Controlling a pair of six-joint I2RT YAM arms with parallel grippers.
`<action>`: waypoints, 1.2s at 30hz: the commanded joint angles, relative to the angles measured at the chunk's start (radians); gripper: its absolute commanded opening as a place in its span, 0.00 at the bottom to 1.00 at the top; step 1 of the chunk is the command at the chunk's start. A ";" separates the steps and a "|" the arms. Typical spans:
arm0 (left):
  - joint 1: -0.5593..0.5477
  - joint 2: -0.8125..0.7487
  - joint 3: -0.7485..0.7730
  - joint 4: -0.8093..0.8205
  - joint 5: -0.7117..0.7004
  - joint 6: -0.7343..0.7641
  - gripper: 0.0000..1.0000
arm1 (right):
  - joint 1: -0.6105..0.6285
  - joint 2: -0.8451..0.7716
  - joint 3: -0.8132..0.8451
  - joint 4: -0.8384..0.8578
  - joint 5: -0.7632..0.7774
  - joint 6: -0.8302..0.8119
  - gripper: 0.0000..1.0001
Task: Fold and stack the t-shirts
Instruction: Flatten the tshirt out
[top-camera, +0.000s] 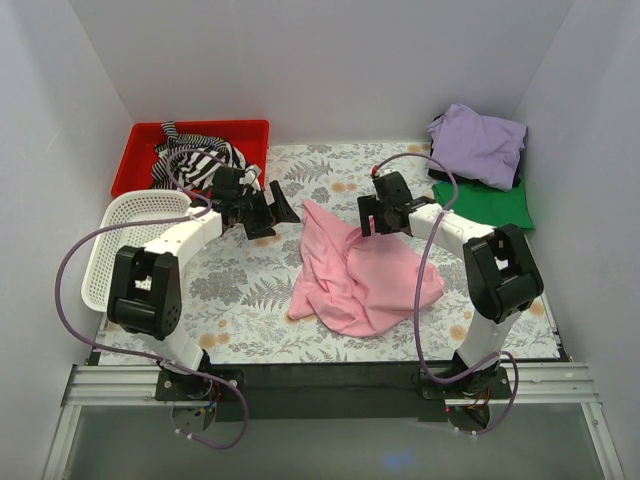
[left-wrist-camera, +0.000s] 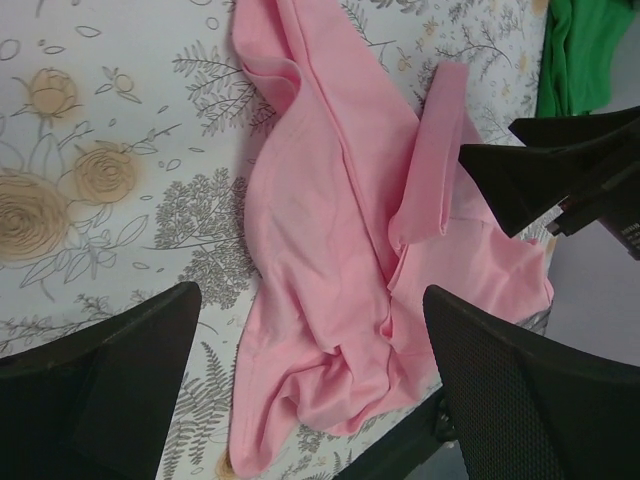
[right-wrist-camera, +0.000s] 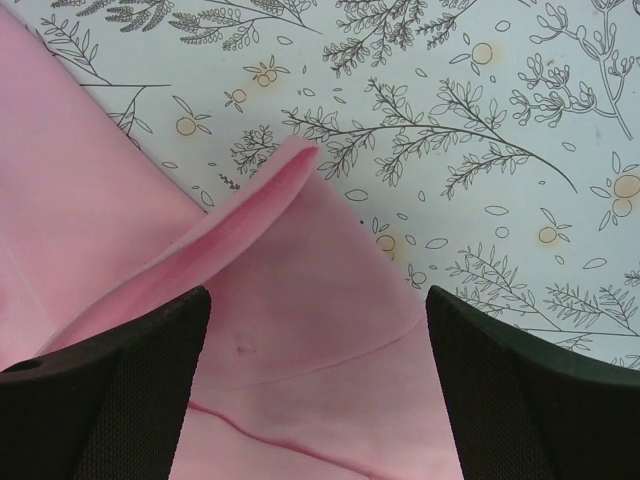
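Red tray (top-camera: 140, 138): one striped garment (top-camera: 200, 160) inside. White basket (top-camera: 108, 250): beside it. Pink t-shirt (top-camera: 355, 282): crumpled on worktop (top-camera: 245, 290). Left claw (top-camera: 277, 212), right claw (top-camera: 376, 226): both wide open, holding nothing.

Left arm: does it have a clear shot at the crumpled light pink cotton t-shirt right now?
Probably yes. The left gripper is open beside the crumpled light pink cotton t-shirt, with only floral tablecloth between them. The right gripper hangs over the shirt's other side, out of that path.
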 joint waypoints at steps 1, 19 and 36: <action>-0.016 0.040 0.049 0.038 0.130 0.019 0.93 | -0.027 0.008 0.011 0.017 -0.061 0.016 0.93; -0.094 0.264 0.093 0.086 0.090 0.023 0.93 | -0.111 0.041 -0.110 0.103 -0.288 0.033 0.76; -0.111 0.208 0.177 0.000 0.018 0.071 0.00 | -0.112 -0.311 -0.220 0.142 -0.180 0.012 0.01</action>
